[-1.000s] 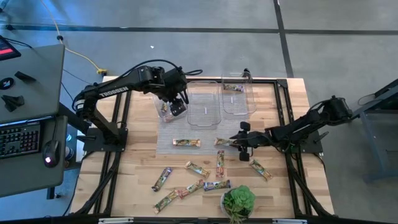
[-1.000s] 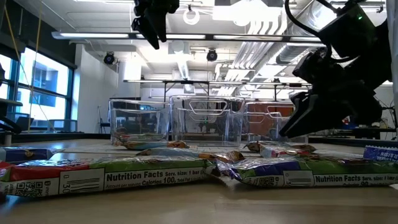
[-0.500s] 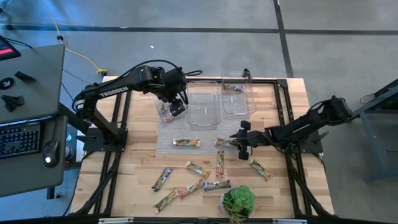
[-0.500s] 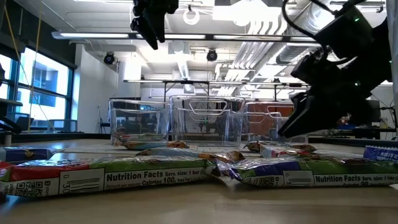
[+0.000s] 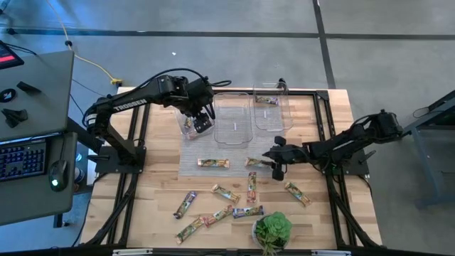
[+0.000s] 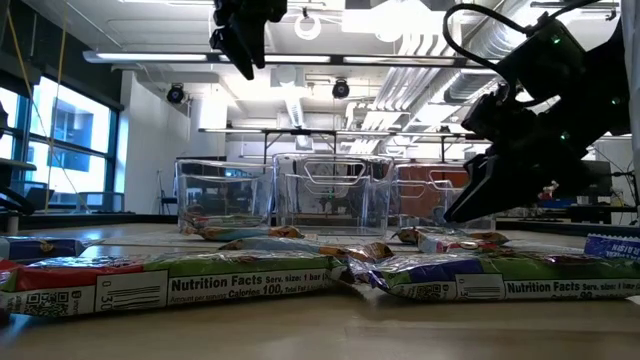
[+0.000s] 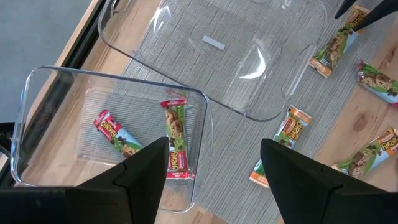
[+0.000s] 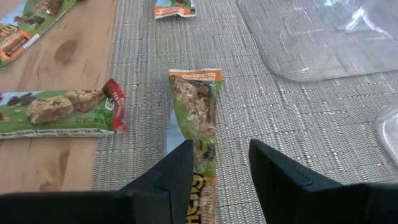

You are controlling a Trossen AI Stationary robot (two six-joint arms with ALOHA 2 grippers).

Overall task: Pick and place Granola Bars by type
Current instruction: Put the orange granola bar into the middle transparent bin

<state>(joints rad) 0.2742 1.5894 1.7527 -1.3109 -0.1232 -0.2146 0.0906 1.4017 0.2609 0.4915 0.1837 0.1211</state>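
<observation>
**A:** Where do you have the right claw (image 5: 275, 163)?

**B:** I have it low over the grey mat (image 5: 213, 153), fingers partly apart and gripping nothing. An orange-tipped granola bar (image 8: 198, 109) lies flat on the mat just in front of my fingertips (image 8: 171, 180), its near end running in between them; I can't tell whether they touch it.

**A:** And around that bar?

**B:** A red-ended bar (image 8: 62, 112) lies beside it, half on the bare wood. Another orange-ended bar (image 5: 212, 163) sits farther along the mat. More bars are scattered on the surface nearer the potted plant (image 5: 272, 230).

**A:** The left claw (image 5: 201, 118)?

**B:** I have it up over the left clear bin (image 7: 37, 124), fingers partly open, empty. Two red-wrapped bars (image 7: 174, 140) lie in that bin. The middle bin (image 5: 233, 119) looks bare, and the right bin (image 5: 272, 110) holds one bar (image 5: 266, 100).

**A:** Anything you can't make out?

**B:** From table height, the nearest wrappers (image 6: 240, 285) block most of the surface, and the right claw is only a dark shape. In the right wrist view, my own fingers cover the bar's near end.
</observation>
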